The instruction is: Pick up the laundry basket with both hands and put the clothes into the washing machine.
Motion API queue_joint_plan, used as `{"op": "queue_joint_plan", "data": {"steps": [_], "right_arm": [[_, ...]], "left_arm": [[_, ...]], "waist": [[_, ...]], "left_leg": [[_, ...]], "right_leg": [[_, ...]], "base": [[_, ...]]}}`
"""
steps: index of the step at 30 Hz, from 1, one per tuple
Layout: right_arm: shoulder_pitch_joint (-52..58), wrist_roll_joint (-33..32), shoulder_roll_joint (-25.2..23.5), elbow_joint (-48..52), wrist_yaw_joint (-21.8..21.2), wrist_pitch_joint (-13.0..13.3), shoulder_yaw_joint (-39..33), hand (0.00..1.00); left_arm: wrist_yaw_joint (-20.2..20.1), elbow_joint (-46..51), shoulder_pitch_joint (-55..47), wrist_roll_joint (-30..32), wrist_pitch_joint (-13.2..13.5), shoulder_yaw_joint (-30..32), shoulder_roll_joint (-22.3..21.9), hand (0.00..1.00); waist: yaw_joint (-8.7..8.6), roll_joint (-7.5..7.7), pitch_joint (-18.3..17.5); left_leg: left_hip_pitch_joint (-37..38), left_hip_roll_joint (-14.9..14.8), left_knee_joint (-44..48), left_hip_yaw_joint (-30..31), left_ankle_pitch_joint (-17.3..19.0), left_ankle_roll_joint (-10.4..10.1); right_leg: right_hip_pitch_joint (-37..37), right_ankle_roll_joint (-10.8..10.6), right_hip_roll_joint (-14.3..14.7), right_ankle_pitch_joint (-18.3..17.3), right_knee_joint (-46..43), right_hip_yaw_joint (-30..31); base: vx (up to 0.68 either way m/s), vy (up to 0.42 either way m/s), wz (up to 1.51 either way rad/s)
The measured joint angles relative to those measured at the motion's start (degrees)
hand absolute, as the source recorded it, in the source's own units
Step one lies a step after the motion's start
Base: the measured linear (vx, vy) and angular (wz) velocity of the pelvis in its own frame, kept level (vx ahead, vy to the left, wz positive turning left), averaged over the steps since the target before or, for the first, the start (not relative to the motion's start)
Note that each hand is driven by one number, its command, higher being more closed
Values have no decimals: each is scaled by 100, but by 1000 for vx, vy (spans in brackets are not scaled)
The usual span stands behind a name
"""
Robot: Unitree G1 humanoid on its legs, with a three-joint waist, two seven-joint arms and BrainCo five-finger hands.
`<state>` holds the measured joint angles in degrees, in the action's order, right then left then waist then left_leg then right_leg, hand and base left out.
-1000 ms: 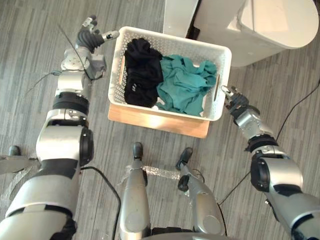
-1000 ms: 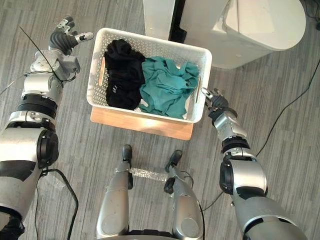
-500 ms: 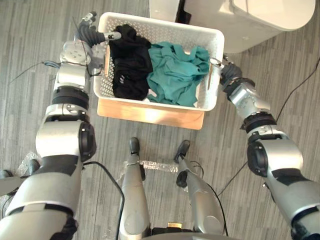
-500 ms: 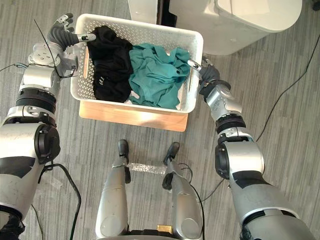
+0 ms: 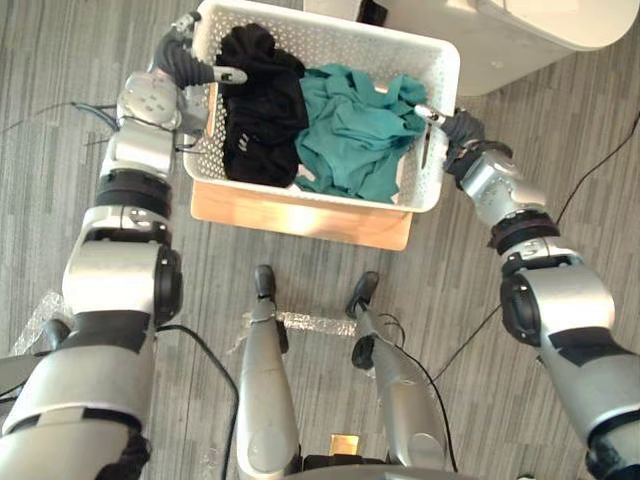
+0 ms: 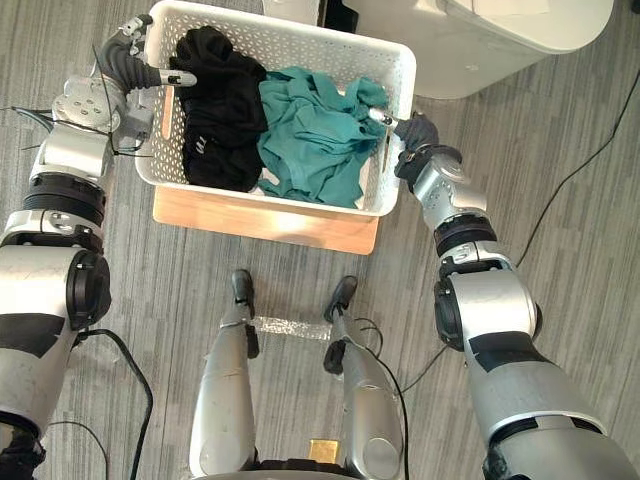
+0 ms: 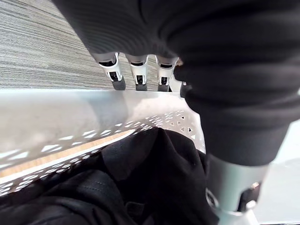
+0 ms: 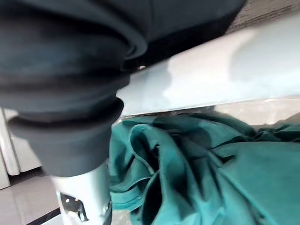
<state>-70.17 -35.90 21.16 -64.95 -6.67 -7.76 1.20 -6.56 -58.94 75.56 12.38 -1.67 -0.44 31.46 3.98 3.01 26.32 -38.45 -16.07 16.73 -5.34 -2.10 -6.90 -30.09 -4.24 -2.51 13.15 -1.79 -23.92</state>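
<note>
A white perforated laundry basket stands on a low wooden board. It holds black clothes on its left and teal clothes on its right. My left hand straddles the basket's left rim: the thumb reaches inside over the black clothes, and the fingers hang fairly straight outside the wall. My right hand is at the right rim, its thumb over the edge beside the teal clothes and its fingers hidden behind the rim. The washing machine is just beyond the basket, at the upper right.
Grey plank floor surrounds the basket on both sides. The white machine's body stands close behind the basket's far right corner.
Both hands have closed in from the sides onto the basket's rims, with each thumb now over the edge. The view has shifted, so the basket shows higher in the picture.
</note>
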Motion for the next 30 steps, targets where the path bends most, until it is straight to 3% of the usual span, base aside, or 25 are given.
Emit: {"op": "queue_joint_plan", "data": {"steps": [4, 6, 8, 14, 18, 25, 30], "right_arm": [[-8, -7, 19, 7, -136, 22, 163, 0], [-10, -58, 32, 16, -201, 52, 173, 0], [-3, -68, 32, 54, -214, 55, 194, 0], [247, -205, 87, 390, -234, 135, 184, 0], [317, -435, 116, 563, -274, 168, 174, 0], [367, -696, 245, 564, -354, 122, 178, 0], [370, -759, 309, 593, -355, 148, 178, 0]], "left_arm": [[26, 159, -40, 8, 34, 16, 138, 0], [151, 238, -84, 8, 32, 28, 164, 0], [192, 240, -86, 9, 12, 64, 238, 0], [157, 259, -456, 193, -94, 102, 625, 0], [32, 286, -456, 169, -60, 120, 872, 0], [60, 308, -416, -58, -163, 581, 953, 0], [14, 307, -418, -284, -188, 577, 1116, 0]], "waist": [[-14, 4, -3], [-17, 5, -3], [-24, 5, -3], [-73, 24, -14], [-22, 28, -17], [-1, 30, -16], [14, 55, -25]], "left_leg": [[-66, -24, -72, -74, -66, 38], [-83, -59, -95, -106, -93, 45], [-78, -81, -181, -112, -141, 41], [-79, -78, -359, -104, -272, 59], [-81, -107, -440, -115, -384, -44], [-191, -100, -364, -120, -347, -47], [-383, -102, -165, -113, -331, -28]], "right_leg": [[-104, -42, 4, 41, 11, 50], [-146, 40, 31, 107, 17, 53], [-150, -89, 63, 203, 92, 54], [-132, -72, 87, 230, 238, 81], [-104, -64, 163, 232, 377, 124], [-159, -60, 163, 233, 401, 168], [-206, -59, 170, 219, 503, 194]], "base": [[3, -2, -2], [7, -15, -5], [5, -7, -3], [33, 1, 5], [36, -3, 2], [-2, 18, 1], [0, 0, 0]]}}
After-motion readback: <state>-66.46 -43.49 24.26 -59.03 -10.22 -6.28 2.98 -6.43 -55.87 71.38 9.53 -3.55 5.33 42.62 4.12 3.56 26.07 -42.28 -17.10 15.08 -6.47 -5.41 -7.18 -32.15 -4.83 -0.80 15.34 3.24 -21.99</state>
